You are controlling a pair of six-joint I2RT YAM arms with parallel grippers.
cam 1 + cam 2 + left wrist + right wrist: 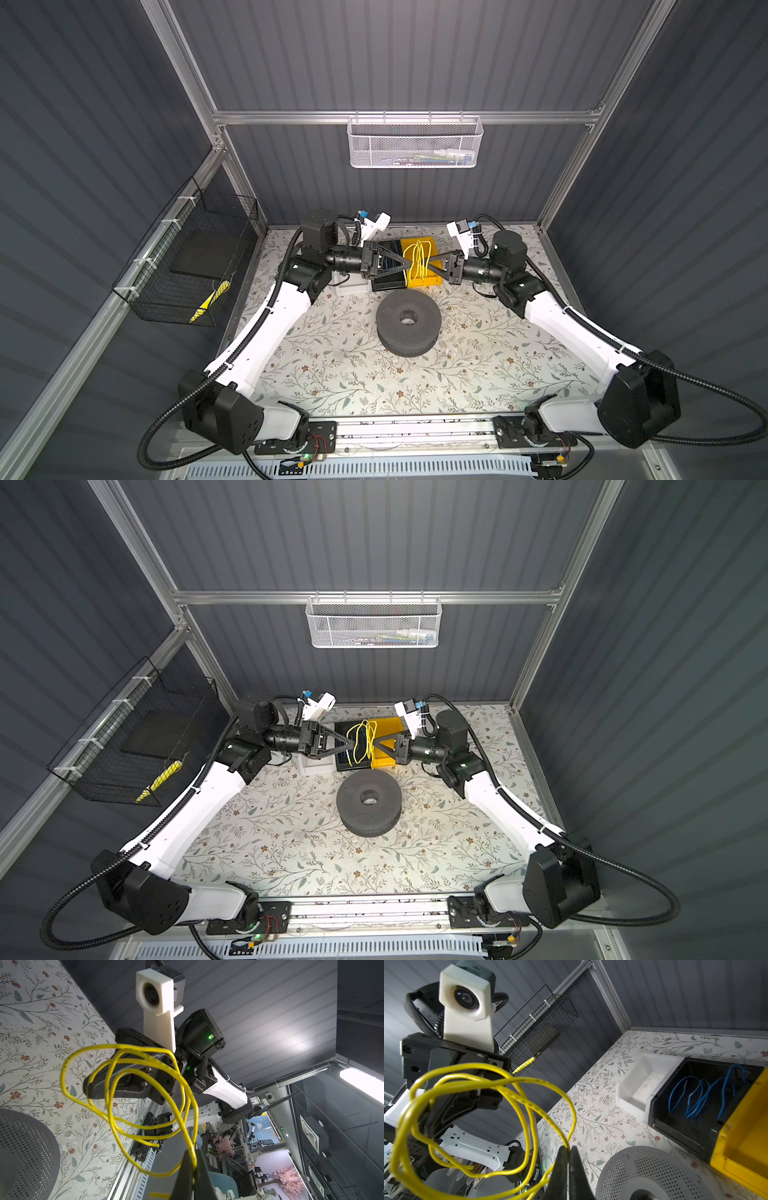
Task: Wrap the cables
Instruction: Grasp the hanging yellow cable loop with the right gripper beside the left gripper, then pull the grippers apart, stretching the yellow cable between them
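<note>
The cable is bright yellow, with faint dark print marks along it. The table has a cream cover patterned with grey-green leafy sprigs and small rust-red flowers. At its middle the spool is dark grey, dotted all over with fine holes. Near the table's back edge are a white bin, a black bin with blue wires in it, and a yellow bin. The walls are slate grey with vertical ribs. The mesh basket is white and the wire basket is a black grid. The left arm and right arm are white with black joints.
</note>
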